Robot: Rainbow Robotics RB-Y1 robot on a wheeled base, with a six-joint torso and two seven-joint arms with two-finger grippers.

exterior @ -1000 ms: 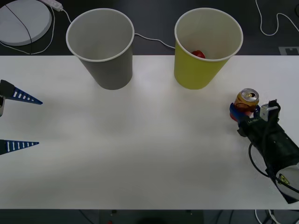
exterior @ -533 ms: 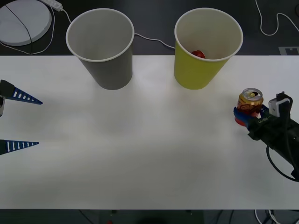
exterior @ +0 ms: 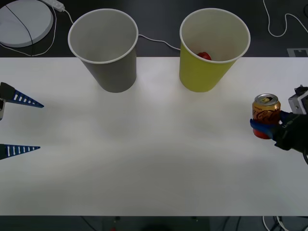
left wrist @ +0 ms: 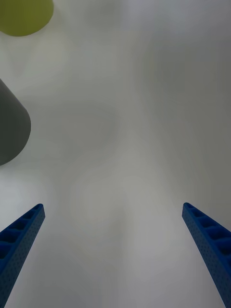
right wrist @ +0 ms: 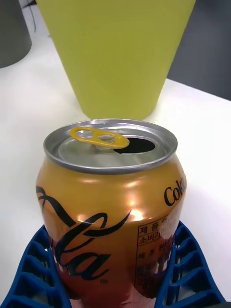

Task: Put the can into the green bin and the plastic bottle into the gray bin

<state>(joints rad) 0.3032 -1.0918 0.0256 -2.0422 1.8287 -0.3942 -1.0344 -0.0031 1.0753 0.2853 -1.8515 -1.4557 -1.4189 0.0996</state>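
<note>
Two blue ribbed fingers of the left gripper (exterior: 21,125) poke in at the left edge of the white table (exterior: 154,159), spread wide apart with nothing between them. In the left wrist view the same fingers (left wrist: 21,240) hang over bare table, with the cups far off.

Next along, near the back edge of the table, stands the big gray paper cup with a white rim, the gray bin (exterior: 105,48). It stands upright. Beside it to the right, a little apart, stands the big yellow-green paper cup, the green bin (exterior: 211,48), also upright. Something small and red (exterior: 204,56) lies inside it; I cannot tell what it is.

Far over at the right edge of the table is the small orange soda can with a gold top, the can (exterior: 266,111). It is upright, and its tab hole is open. The right gripper (exterior: 265,129) has its blue fingers (right wrist: 185,269) squeezed on the lower part of the can, one on each side. The green bin is just behind the can in the right wrist view
</note>
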